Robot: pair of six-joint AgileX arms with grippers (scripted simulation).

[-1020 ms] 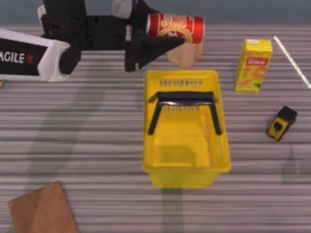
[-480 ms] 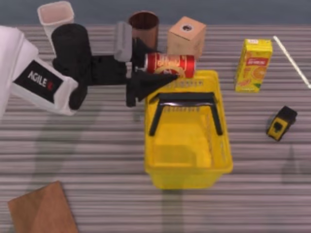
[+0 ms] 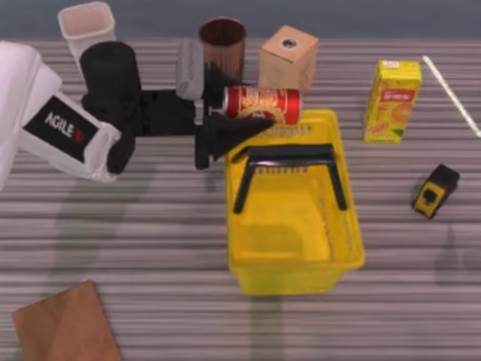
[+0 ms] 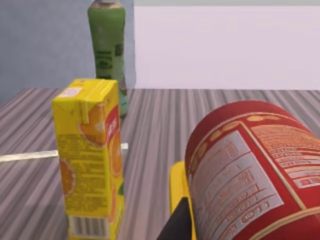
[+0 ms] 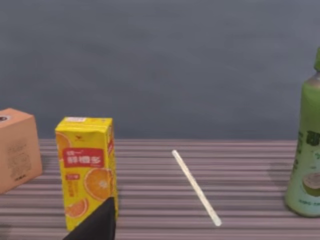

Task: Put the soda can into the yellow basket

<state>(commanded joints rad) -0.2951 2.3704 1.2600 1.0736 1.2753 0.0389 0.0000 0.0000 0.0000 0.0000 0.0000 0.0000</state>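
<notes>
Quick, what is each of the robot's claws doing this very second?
Left gripper: closed on the soda can, held over the far rim of the yellow basket.
Right gripper: only a dark fingertip shows in its wrist view; cannot be told.

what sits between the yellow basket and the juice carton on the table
Nothing: in the top view the strip between the yellow basket and the juice carton is bare striped table.

The basket [image 3: 294,252] interior is open below the black handle [image 3: 289,171], which spans it. A cup [image 3: 222,41] and box [image 3: 288,56] stand close behind, seemingly clear.
</notes>
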